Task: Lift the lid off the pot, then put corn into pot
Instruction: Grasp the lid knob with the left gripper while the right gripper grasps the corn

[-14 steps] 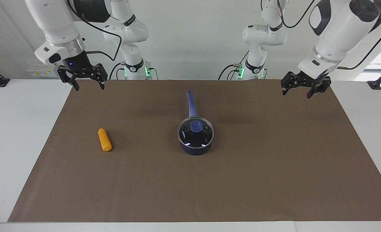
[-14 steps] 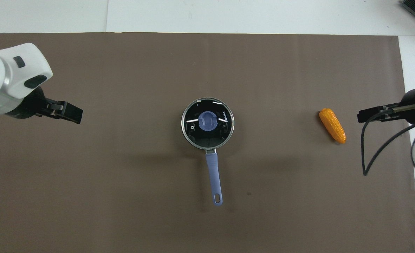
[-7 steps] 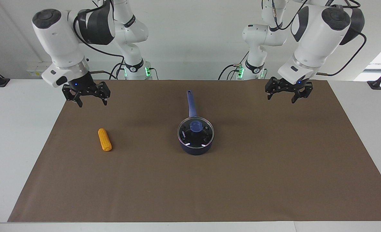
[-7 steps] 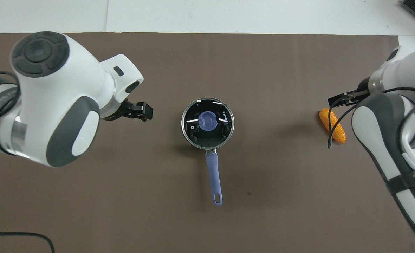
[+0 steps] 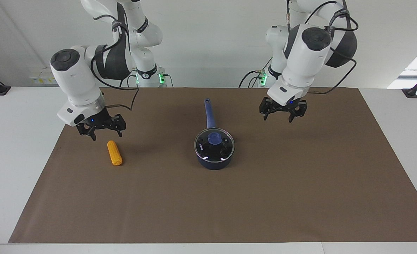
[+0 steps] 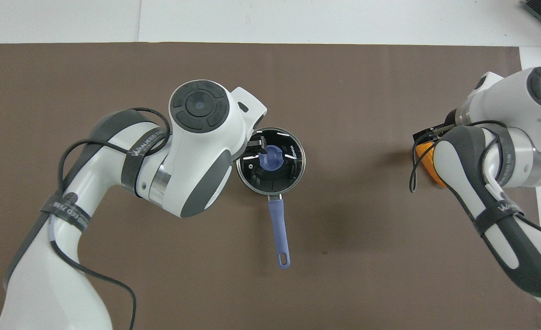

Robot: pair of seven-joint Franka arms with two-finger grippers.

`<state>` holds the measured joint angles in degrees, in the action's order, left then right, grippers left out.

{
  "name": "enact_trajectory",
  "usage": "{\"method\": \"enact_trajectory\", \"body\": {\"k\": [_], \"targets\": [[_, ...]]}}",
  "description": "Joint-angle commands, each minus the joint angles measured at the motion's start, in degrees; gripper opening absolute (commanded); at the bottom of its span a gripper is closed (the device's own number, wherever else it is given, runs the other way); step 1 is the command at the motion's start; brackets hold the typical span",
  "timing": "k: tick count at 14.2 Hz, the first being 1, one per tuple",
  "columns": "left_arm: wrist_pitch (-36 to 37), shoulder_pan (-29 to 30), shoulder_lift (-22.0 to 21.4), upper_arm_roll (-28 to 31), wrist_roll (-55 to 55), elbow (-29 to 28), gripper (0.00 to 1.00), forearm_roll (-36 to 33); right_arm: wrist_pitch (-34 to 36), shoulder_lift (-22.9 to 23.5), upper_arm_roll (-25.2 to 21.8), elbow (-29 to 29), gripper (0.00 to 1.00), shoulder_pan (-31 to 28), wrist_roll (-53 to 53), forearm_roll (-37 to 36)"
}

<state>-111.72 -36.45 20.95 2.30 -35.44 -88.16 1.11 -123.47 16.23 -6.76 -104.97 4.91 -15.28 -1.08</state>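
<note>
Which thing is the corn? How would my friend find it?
Look at the big brown mat covering the table, toward the right arm's end, where the right gripper hangs just above. The small orange-yellow bumpy corn cob lies there alone, the only bright thing, apart from the dark navy saucepan.

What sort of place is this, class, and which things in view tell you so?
Probably a robotics lab, not a kitchen: two white arms bolted at a table, a brown mat over it, and only a lidded pot and a corn cob laid out.

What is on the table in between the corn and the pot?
Nothing. In the facing view only bare brown mat lies between the corn and the pot.
</note>
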Motion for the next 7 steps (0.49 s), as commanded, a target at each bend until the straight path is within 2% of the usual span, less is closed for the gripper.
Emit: {"method": "enact_trajectory", "body": {"k": [1,5,7], "targets": [[-0.51,-3.79,5.50,1.04,-4.54,6.42,1.00,-1.37,-2.92,0.11,0.17,-3.22,1.00,-2.97,-8.16,0.64],[-0.61,-7.67,12.35,1.13,-8.33,10.72,1.00,-5.23,-4.32,2.40,0.25,-4.71,1.00,-4.12,-11.00,1.25],[1.14,-7.50,12.27,1.48,-8.24,11.69,1.00,-5.24,-4.85,2.40,0.25,-5.77,1.00,-4.12,-11.09,2.30]]}}
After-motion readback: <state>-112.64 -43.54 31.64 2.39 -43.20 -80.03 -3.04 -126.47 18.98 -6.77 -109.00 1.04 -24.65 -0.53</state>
